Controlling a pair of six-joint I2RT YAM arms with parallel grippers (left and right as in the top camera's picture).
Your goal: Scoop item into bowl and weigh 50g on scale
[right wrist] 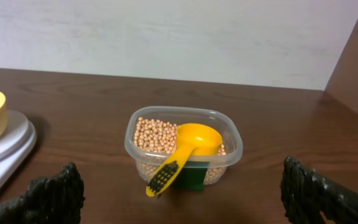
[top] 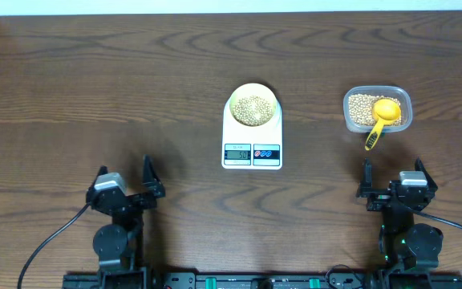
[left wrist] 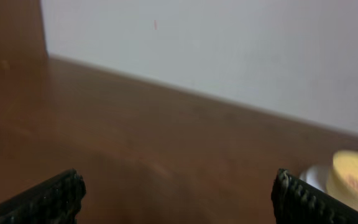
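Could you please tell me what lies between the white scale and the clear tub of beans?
Nothing: only bare brown wooden table separates the white digital scale from the clear plastic tub, as the overhead view shows.

A dark wooden table (top: 95,88) carries a white scale (top: 231,137) at centre and a clear tub (top: 406,99) to its right.

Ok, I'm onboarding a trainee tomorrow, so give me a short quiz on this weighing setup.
1. True or false: the bowl of beans stands on the scale.
2. Where does the yellow scoop rest? A in the clear tub; B in the bowl; C on the scale.
3. Fill in: the left pincer and right pincer are both ____.
Key: 1 true; 2 A; 3 open.
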